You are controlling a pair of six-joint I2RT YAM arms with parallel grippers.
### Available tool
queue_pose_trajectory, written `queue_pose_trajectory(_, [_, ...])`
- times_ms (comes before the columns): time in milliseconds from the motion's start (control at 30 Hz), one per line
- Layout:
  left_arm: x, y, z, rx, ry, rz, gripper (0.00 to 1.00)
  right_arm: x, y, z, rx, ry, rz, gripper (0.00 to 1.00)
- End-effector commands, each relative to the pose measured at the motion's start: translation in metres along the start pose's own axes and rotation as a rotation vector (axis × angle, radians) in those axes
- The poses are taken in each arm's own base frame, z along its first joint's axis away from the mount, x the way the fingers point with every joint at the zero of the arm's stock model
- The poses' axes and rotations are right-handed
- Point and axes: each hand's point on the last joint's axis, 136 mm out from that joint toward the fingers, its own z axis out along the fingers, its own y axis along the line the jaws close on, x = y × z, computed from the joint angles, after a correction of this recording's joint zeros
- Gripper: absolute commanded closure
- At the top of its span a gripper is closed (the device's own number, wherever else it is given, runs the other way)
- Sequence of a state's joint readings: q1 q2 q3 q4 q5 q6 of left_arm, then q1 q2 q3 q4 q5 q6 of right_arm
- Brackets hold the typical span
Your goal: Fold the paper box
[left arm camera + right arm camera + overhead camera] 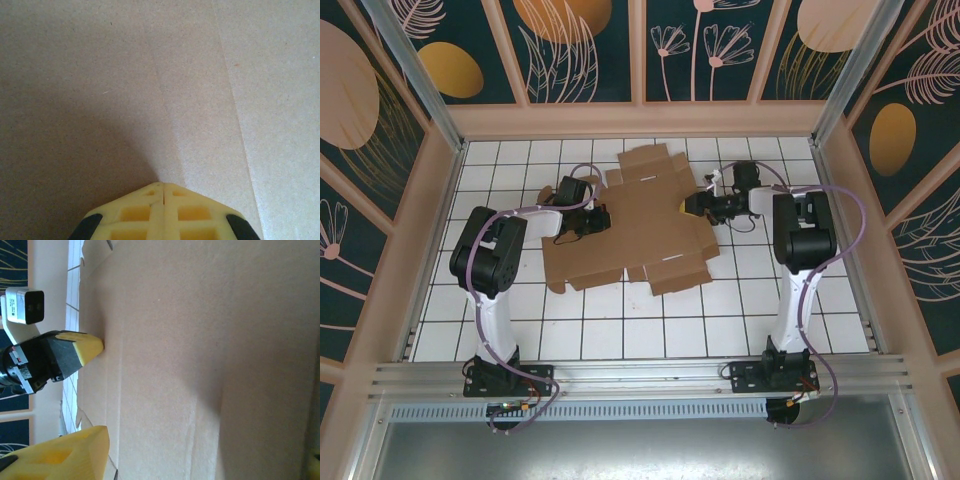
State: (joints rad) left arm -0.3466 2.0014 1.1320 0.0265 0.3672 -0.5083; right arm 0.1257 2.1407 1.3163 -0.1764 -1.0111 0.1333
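A: Nearest to the lens of the left wrist, the two yellow fingers (145, 212) are clenched together with nothing between them, and their tip presses on the brown paper box (200, 75).

B: Where does it lie?

A: The paper box (640, 225) lies flat and unfolded on the tiled bench (720, 325), in the far middle, between the left arm (490, 250) and the right arm (800, 235). The left jaws rest on its left part. The right jaws are at its right edge.

B: Are the right jaws holding it?

A: No, they stand parted. One finger (75, 455) shows beside the cardboard, and I see no grip on anything.

B: What can go wrong from here?

A: I think the box can slide on the smooth tiles, because only one small tip pins it. If the right jaws push instead of lift, the whole sheet may turn around this tip. Also the thin edge lies flat on the bench, so the jaws may close on air or crumple the corner. A flap may also bend beside its crease and not on it.

B: Please count.

A: One paper box, two arms, two pairs of jaws, one bench.
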Motion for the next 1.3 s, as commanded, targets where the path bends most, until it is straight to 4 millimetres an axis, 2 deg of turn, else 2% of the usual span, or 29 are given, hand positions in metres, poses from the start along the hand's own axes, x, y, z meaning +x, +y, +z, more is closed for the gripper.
queue_pose_trajectory(0, [0.051,0.024,0.016,-0.04,0.157,-0.044,1.0,0.037,0.001,0.036,-0.029,0.132,0.072,0.41])
queue_pose_trajectory(133, [0.051,0.023,0.015,-0.033,0.155,-0.046,1.0,0.031,0.005,0.032,-0.001,0.097,0.044,0.49])
queue_pose_trajectory(467, [0.048,0.01,0.011,0.02,0.145,-0.071,1.0,0.006,0.034,-0.002,0.125,0.007,-0.059,0.75])
queue_pose_trajectory(667, [0.051,-0.013,0.01,0.091,0.15,-0.075,1.0,-0.001,0.055,-0.03,0.246,-0.048,-0.117,0.88])
queue_pose_trajectory(867, [0.066,-0.054,0.013,0.17,0.167,-0.049,1.0,-0.005,0.08,-0.054,0.41,-0.081,-0.176,0.93])
queue_pose_trajectory(1000, [0.07,-0.08,0.011,0.255,0.17,-0.083,1.0,-0.017,0.088,-0.076,0.613,-0.122,-0.238,0.95])
queue_pose_trajectory(1100, [0.062,-0.095,0.002,0.298,0.151,-0.087,1.0,-0.02,0.094,-0.082,0.718,-0.081,-0.304,0.95])
queue_pose_trajectory(1167, [0.049,-0.102,-0.01,0.287,0.103,-0.064,0.98,-0.017,0.094,-0.08,0.763,-0.023,-0.33,0.95])
queue_pose_trajectory(1267, [0.029,-0.1,-0.03,0.241,0.028,-0.042,0.94,-0.018,0.092,-0.079,0.83,0.01,-0.364,0.95])
